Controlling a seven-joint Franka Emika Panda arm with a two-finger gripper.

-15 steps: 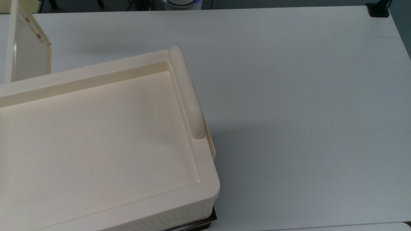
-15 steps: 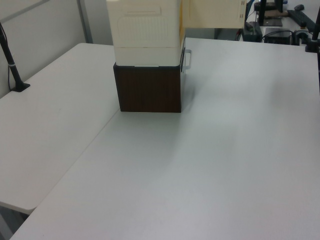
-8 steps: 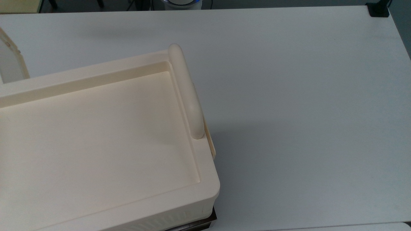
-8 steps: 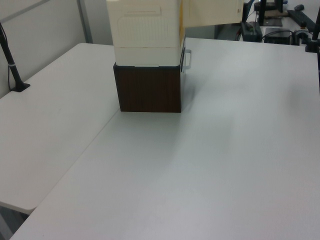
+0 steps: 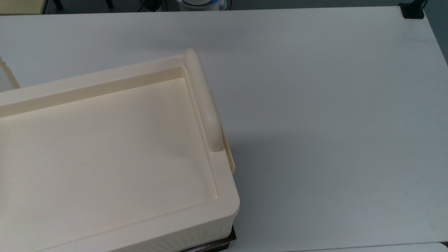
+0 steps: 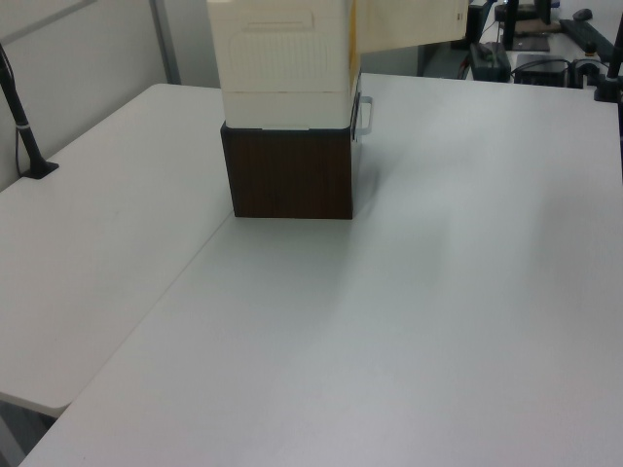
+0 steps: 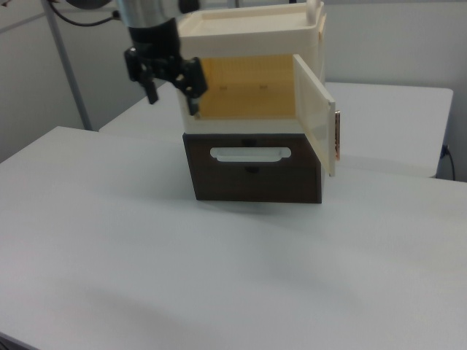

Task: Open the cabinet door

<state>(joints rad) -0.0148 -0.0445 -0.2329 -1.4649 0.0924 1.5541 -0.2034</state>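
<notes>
Beside open cabinet door (image 7: 315, 117), tool (image 7: 172, 93) seemingly spread

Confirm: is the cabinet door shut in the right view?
No. The cabinet door stands swung out at the right view's right, leaving the yellow interior exposed.

White bench (image 5: 332, 105), bare over most of its surface. Cream plastic cabinet body (image 7: 252, 95) stacked on a dark brown wooden box (image 7: 252, 175); box front has a pale slot handle (image 7: 250, 154) in the right view. Cabinet top is a recessed tray (image 5: 105, 147) with a thick rounded cream bar (image 5: 203, 99) along its edge at the top view's right. Ribbed cream side panel (image 6: 282, 53) faces the left view. Black post (image 6: 21, 117) clamped at the bench edge at the left view's left. Black clamp (image 5: 412, 10) at the bench corner at the top view's upper right. Dark equipment (image 6: 545, 39) behind the bench in the left view.
</notes>
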